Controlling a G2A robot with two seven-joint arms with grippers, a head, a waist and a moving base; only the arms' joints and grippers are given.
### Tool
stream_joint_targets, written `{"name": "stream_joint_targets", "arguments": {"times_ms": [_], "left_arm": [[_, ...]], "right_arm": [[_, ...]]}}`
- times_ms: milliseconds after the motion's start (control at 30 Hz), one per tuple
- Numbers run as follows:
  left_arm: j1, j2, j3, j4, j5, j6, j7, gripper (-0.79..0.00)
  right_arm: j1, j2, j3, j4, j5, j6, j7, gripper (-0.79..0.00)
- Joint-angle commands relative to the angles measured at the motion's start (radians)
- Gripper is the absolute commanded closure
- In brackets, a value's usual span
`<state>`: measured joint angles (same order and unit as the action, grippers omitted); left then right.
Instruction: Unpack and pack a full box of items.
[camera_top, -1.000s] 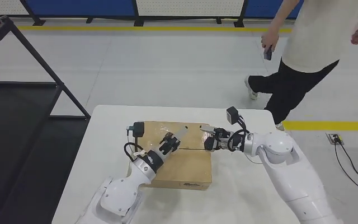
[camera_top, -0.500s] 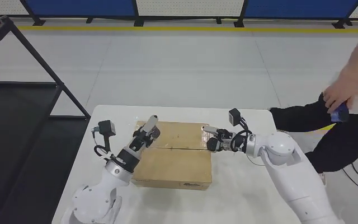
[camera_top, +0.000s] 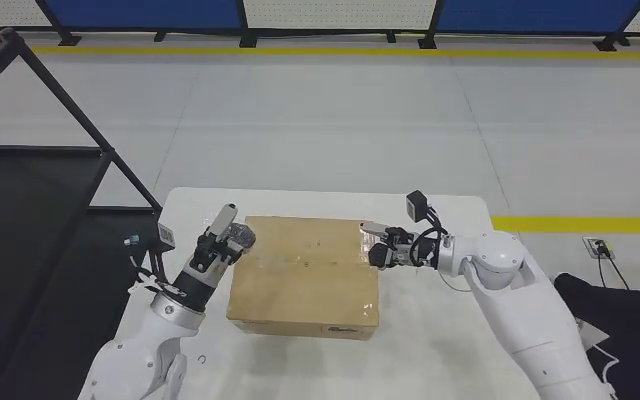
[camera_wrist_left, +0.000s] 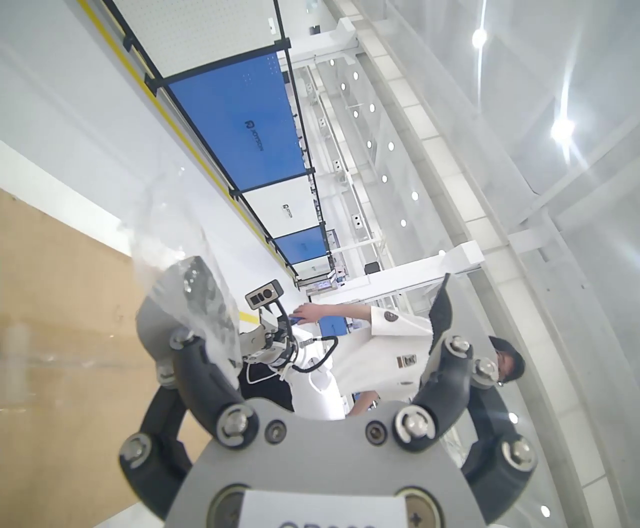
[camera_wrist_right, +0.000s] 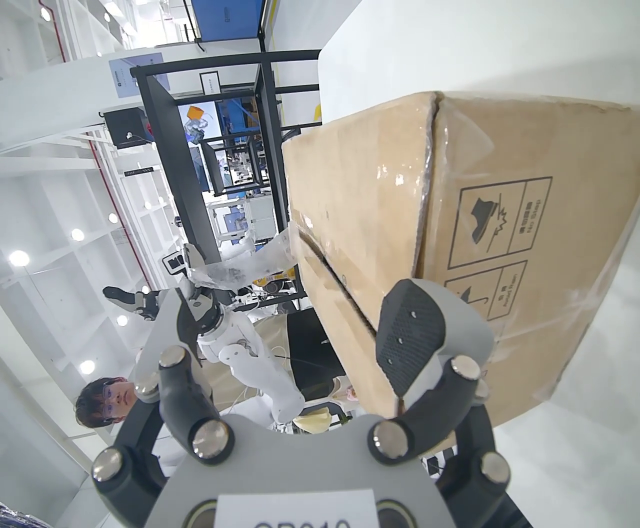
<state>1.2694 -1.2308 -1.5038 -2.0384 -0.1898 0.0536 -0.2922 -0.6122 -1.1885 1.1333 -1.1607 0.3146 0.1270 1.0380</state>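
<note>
A closed cardboard box (camera_top: 305, 280) lies mid-table, and its top seam (camera_wrist_right: 340, 285) shows as a dark slit. My left gripper (camera_top: 226, 233) hovers just beyond the box's left edge, open (camera_wrist_left: 315, 285). A crumpled strip of clear tape (camera_wrist_left: 180, 260) clings to one of its fingers (camera_wrist_left: 200, 345). In the right wrist view this tape (camera_wrist_right: 260, 260) stretches from that finger to the box's far edge. My right gripper (camera_top: 376, 246) is open at the box's right edge (camera_wrist_right: 300, 295). One pad (camera_wrist_right: 410, 335) lies over the top by the seam.
The white table (camera_top: 440, 340) has free room in front of and to the right of the box. A black metal frame (camera_top: 90, 140) stands off the table's left side. Clear wrap covers the box's side with the printed symbols (camera_wrist_right: 500, 225).
My left arm has swung from over the box's middle out past its left edge, drawing the tape strip along. The right gripper has stayed at the right edge.
</note>
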Motion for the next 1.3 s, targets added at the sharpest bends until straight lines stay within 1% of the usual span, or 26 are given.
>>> {"name": "stream_joint_targets", "arguments": {"times_ms": [0,33,67,100,200,500,633,1000,1100,1167,1267], "left_arm": [[0.004,0.000,-0.001,0.008,-0.006,-0.004,-0.003,-0.520],[0.006,0.000,-0.003,0.011,-0.012,-0.004,-0.004,-0.376],[0.008,0.000,-0.005,0.013,-0.016,-0.005,-0.004,-0.283],[0.009,0.000,-0.007,0.014,-0.016,-0.006,-0.004,-0.151],[0.016,0.000,-0.015,0.017,-0.026,-0.009,0.000,0.000],[0.035,0.000,-0.031,0.004,-0.033,-0.019,0.022,0.000],[0.053,0.000,-0.049,-0.015,-0.027,-0.034,0.052,0.000],[0.133,0.001,-0.169,-0.098,-0.047,-0.071,0.133,0.000],[0.153,0.000,-0.199,-0.118,-0.057,-0.086,0.148,0.000],[0.164,0.000,-0.215,-0.126,-0.060,-0.095,0.156,0.000],[0.175,0.000,-0.231,-0.135,-0.069,-0.106,0.159,0.000]], "right_arm": [[0.004,-0.001,-0.003,0.004,0.001,0.001,-0.001,-0.785],[0.006,-0.001,-0.005,0.006,0.002,0.001,-0.001,-0.785],[0.008,-0.001,-0.006,0.008,0.005,0.001,0.000,-0.785],[0.009,-0.002,-0.008,0.010,0.006,-0.001,-0.001,-0.785],[0.018,-0.004,-0.014,0.017,0.009,0.000,-0.004,-0.785],[0.016,-0.003,-0.019,0.006,0.014,-0.016,0.000,-0.785],[0.008,-0.001,-0.016,-0.006,0.013,-0.015,-0.001,-0.785],[0.003,0.003,-0.016,-0.024,0.014,-0.023,0.005,-0.785],[-0.009,0.005,-0.002,-0.054,0.029,-0.061,-0.002,-0.785],[-0.031,0.009,0.022,-0.083,0.042,-0.101,-0.023,-0.785],[-0.069,0.017,0.059,-0.141,0.057,-0.124,-0.049,-0.785]]}}
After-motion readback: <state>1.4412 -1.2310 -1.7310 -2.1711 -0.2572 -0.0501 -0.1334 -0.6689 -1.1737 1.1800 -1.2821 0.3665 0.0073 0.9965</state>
